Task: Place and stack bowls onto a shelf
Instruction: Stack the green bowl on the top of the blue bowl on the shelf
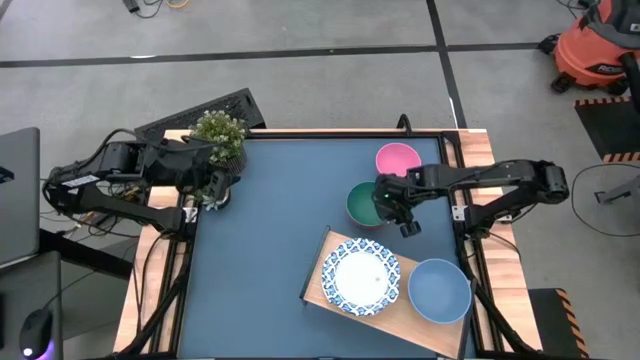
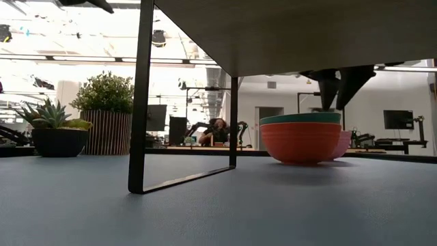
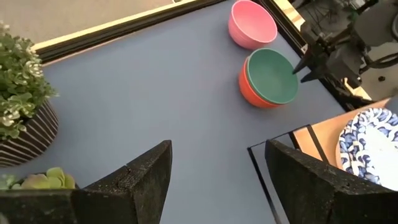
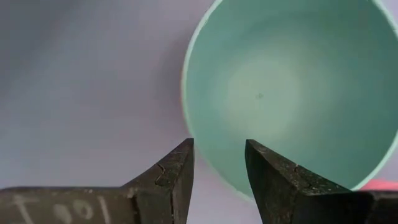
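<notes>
Near the right edge of the tabletop (image 1: 270,230), the teal bowl (image 1: 364,203) is nested inside the red bowl (image 2: 300,142), and the pink bowl (image 1: 397,159) stands just behind them, touching or almost touching. The right gripper (image 1: 392,208) is held above the right rim of the teal bowl. Its jaws are seen partly open, one finger on each side of the rim, and nothing is gripped; in the low view the fingertips (image 2: 329,89) hang just over the rim without clear contact.

At the front right corner the shelf (image 1: 325,262) stands on thin black legs (image 2: 140,102), slightly turned against the table edges. On top of it a white plate (image 1: 360,277) with blue patterned rim is placed, and the blue bowl (image 1: 439,290) sits at the shelf's right end.

The left gripper (image 3: 211,180) waits at the back left corner, beside a plant (image 1: 219,135) in a striped pot, with its jaws partly open and empty.
</notes>
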`<state>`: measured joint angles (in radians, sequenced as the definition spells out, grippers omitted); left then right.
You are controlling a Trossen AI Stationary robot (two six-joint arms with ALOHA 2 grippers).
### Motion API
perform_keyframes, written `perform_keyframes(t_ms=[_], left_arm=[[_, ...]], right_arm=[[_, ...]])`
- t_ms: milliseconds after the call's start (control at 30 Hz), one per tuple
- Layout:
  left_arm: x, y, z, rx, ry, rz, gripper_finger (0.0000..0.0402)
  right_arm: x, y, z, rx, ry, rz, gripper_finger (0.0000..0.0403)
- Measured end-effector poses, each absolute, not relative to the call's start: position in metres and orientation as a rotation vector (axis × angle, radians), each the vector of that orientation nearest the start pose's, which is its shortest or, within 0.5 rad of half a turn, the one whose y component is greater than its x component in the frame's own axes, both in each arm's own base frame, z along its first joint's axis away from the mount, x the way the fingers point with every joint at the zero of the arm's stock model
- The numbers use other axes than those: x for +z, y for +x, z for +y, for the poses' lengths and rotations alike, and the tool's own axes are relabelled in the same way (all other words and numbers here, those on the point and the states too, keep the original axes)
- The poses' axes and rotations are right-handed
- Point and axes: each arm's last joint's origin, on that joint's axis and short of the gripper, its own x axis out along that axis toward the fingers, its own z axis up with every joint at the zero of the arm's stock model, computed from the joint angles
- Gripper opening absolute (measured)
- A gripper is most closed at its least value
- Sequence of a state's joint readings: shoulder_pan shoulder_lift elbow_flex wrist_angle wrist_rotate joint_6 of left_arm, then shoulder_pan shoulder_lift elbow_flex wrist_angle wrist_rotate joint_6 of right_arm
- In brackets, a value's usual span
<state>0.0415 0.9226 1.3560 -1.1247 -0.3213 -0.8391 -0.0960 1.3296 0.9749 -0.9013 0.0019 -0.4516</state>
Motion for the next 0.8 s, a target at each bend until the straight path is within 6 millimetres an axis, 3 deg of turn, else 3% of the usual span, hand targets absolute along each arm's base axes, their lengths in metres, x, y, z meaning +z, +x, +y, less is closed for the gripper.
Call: perform_keyframes(t_ms=[267, 467, 800], left_arm=[[0.41, 0.131, 0.014, 0.601, -0.737, 0.5, 0.0243], [0.41, 0.131, 0.014, 0.604, -0.746, 0.499, 0.0243], [0.41, 0.131, 0.015, 0.61, -0.751, 0.496, 0.0243]], right_arm=[[0.238, 0.237, -0.024, 0.227, -0.375, 1.241, 0.0168], [0.224, 0.234, -0.024, 0.221, -0.388, 1.248, 0.0168], [0.229, 0.236, -0.024, 0.184, -0.365, 1.233, 0.0168]])
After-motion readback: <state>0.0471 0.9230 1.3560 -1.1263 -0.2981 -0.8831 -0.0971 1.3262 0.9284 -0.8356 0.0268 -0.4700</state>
